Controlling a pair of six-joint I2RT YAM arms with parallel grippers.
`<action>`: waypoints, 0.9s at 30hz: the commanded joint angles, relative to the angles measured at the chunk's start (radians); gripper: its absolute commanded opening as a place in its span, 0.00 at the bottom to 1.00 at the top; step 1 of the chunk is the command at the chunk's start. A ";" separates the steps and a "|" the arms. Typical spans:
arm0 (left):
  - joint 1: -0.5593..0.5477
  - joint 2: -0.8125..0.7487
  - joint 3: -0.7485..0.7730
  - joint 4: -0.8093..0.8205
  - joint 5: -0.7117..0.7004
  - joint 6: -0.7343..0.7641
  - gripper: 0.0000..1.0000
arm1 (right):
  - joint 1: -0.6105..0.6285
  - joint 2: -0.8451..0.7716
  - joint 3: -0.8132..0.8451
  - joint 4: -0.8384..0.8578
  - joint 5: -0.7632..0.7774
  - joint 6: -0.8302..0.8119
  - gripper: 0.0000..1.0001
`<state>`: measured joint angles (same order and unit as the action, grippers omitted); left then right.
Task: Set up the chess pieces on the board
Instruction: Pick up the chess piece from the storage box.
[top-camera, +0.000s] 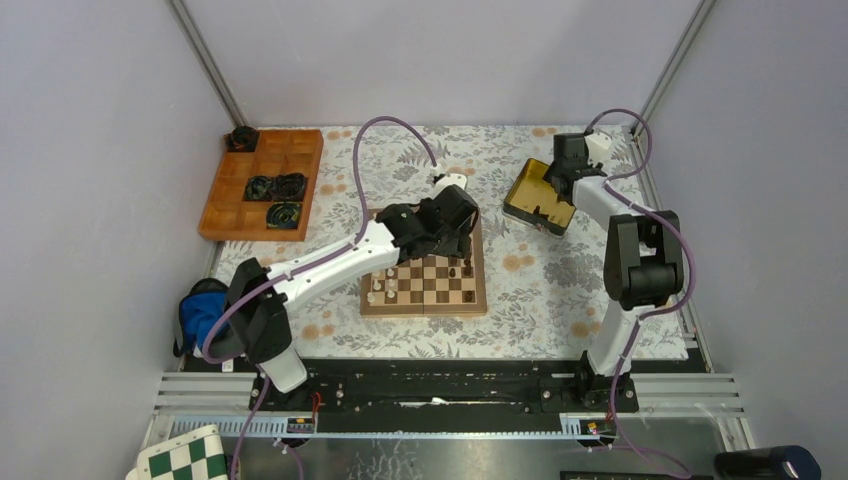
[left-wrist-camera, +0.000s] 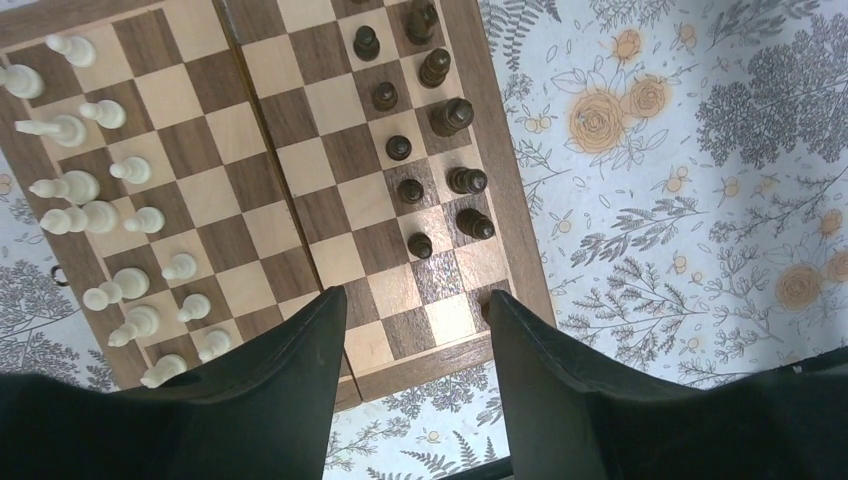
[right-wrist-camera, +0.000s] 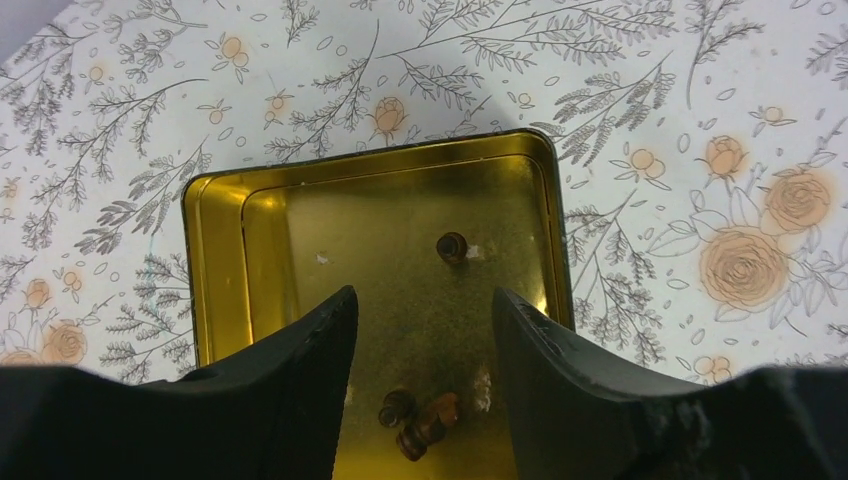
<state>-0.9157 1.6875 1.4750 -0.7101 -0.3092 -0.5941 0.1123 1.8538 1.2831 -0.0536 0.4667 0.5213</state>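
Note:
The wooden chessboard (top-camera: 425, 308) lies mid-table and fills the left wrist view (left-wrist-camera: 330, 150). Cream pieces (left-wrist-camera: 75, 187) stand in two rows along its left side (top-camera: 378, 290). Dark pieces (left-wrist-camera: 410, 190) stand in two rows along its right side (top-camera: 466, 270), and one stands on the corner square by my fingers. My left gripper (top-camera: 458, 232) hangs above the board's edge, open and empty (left-wrist-camera: 415, 305). My right gripper (top-camera: 548, 190) is open and empty (right-wrist-camera: 420, 300) over a gold tin (right-wrist-camera: 215, 250). The tin holds three dark pieces: one apart (right-wrist-camera: 452, 246) and two lying together (right-wrist-camera: 415, 418).
An orange compartment tray (top-camera: 225, 205) with black ring items sits at the far left. A blue object (top-camera: 200, 310) lies by the left arm's base. A green-and-white checkered board (top-camera: 185, 455) shows at the bottom left. A floral cloth (top-camera: 540, 290) covers the table.

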 joint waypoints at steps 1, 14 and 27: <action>-0.005 -0.043 0.005 -0.023 -0.076 -0.021 0.63 | -0.025 0.068 0.119 -0.083 -0.058 0.014 0.59; -0.004 -0.153 -0.081 -0.006 -0.148 -0.072 0.67 | -0.054 0.179 0.206 -0.136 -0.073 0.014 0.57; -0.004 -0.189 -0.122 -0.002 -0.155 -0.087 0.68 | -0.058 0.217 0.208 -0.141 -0.071 0.011 0.46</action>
<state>-0.9157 1.5253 1.3643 -0.7193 -0.4278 -0.6632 0.0601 2.0624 1.4502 -0.1982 0.3981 0.5289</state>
